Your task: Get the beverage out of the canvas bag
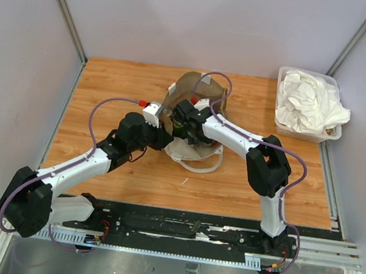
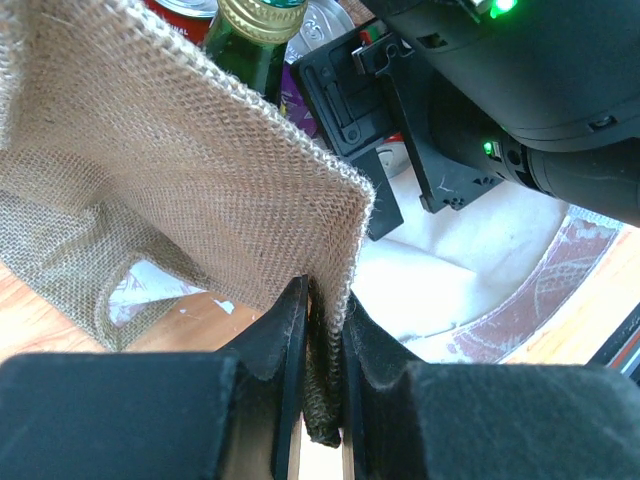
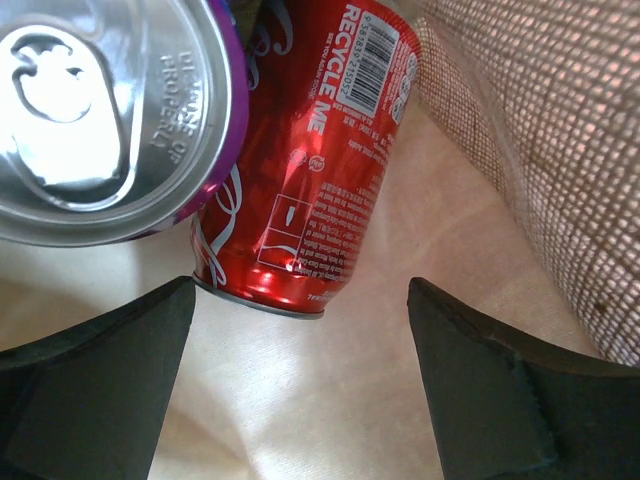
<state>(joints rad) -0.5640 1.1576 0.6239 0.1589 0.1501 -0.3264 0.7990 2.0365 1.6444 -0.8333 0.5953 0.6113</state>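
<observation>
L jaws clamped on canvas bag (image 2: 200,170) wall; R jaws spread wide, empty, over red can (image 3: 310,170): likely rigid, slick; grab mid-body.

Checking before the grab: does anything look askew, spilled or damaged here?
No spill or damage shows. The canvas bag sits slumped rather than square, its rim pinched by the left end effector. Inside, the red can lies at an angle against the purple can, just ahead of the open right end effector.
</observation>
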